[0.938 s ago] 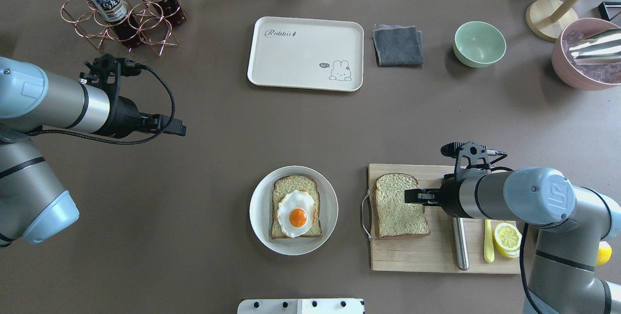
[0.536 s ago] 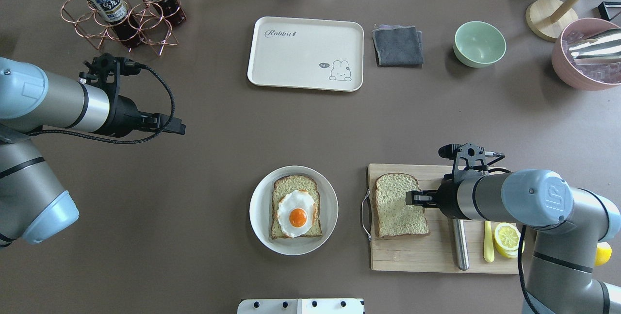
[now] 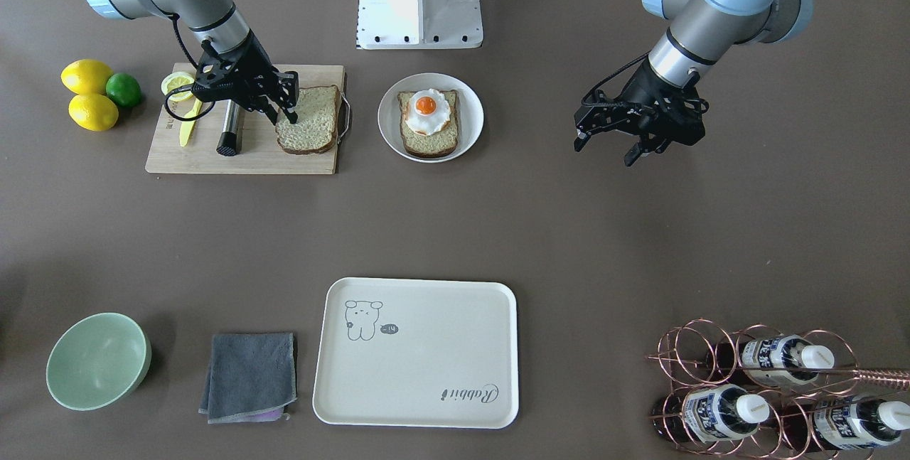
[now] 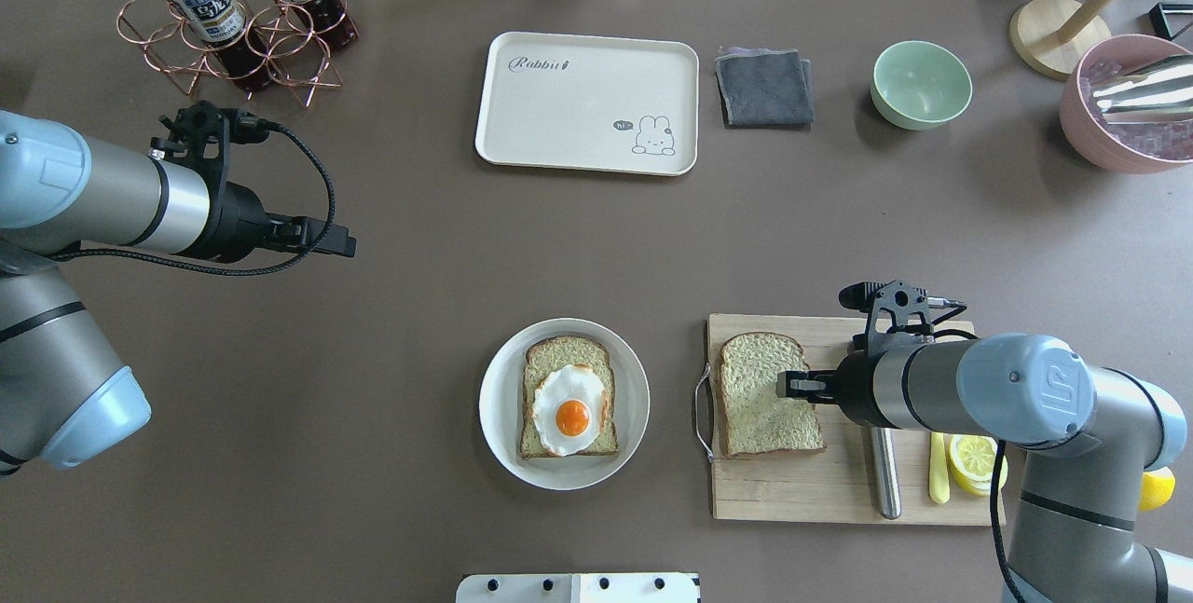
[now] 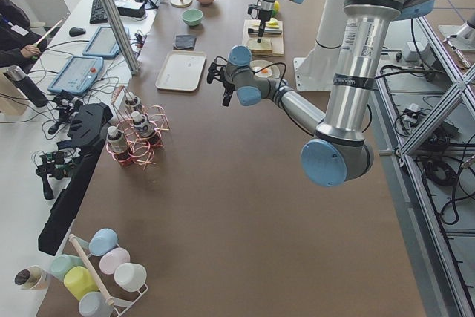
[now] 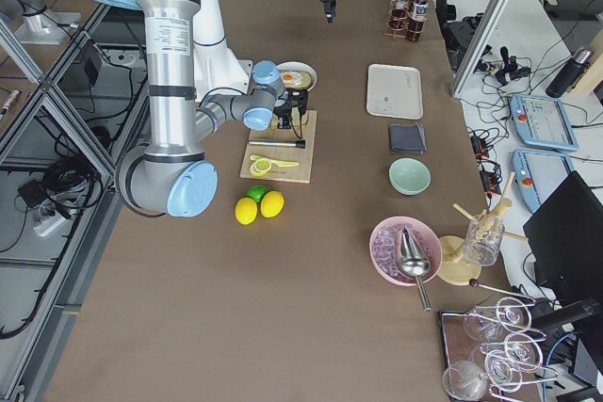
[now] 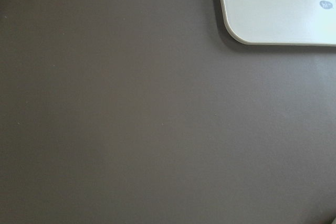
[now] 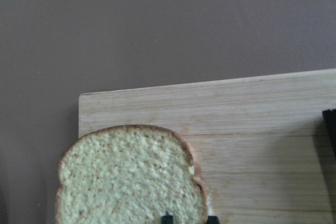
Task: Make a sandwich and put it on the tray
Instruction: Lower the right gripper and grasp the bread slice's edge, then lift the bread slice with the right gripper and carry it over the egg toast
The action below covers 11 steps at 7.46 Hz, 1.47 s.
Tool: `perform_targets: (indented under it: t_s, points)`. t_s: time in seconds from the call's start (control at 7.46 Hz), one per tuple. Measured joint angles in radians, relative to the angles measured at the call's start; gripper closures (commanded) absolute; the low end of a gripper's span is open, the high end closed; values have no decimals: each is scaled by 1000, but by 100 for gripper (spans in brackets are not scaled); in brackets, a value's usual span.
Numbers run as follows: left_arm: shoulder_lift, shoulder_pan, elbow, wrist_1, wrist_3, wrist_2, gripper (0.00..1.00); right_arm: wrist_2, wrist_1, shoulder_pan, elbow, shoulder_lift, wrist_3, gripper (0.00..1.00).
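One speckled bread slice point(image 4: 559, 356) lies on a round white plate point(image 4: 494, 407) with a fried egg point(image 4: 570, 409) on top. A second bread slice point(image 4: 757, 398) lies on the wooden cutting board point(image 4: 839, 491). My right gripper point(image 4: 788, 386) is closing, low over that slice's right edge. In the right wrist view its tips point(image 8: 189, 219) straddle the crust of the slice point(image 8: 126, 177). My left gripper point(image 4: 345, 249) is open and empty, above bare table at the left. The cream tray point(image 4: 587, 104) sits empty at the far middle. Its corner shows in the left wrist view point(image 7: 278, 3).
On the board lie a metal rod point(image 4: 884, 472), a yellow knife point(image 4: 939, 477) and a lemon half point(image 4: 974, 457). A grey cloth point(image 4: 764, 88), green bowl point(image 4: 921, 84) and pink bowl point(image 4: 1128, 104) stand at the far right. A bottle rack point(image 4: 233, 16) stands far left.
My right gripper has shifted slightly toward the robot along the bread slice's right edge. The left arm has barely moved.
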Motion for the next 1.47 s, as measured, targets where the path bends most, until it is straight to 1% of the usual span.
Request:
perform_targets:
  t_s: [0.13,0.4,0.67,0.94,1.07,1.21,1.47]
  points:
    - [3,0,-3,-2,-1,0,2,-5,0,-2,6,2,9,100]
    - [8,0,-8,-18,-5,0,2,6,0,11,67,2,15,100]
    - [10,0,-9,-24,-6,-1,2,75,0,67,118,17,17,100]
    - [10,0,-8,-26,-8,-1,2,107,-3,94,119,83,49,100]
    - [8,0,-7,-26,-10,-2,2,107,-6,92,98,128,84,100]
    - [8,0,-7,-27,-11,-2,2,95,-8,70,76,171,125,100]
    - [9,0,-9,-29,-12,-7,2,-5,-8,-32,30,248,171,100]
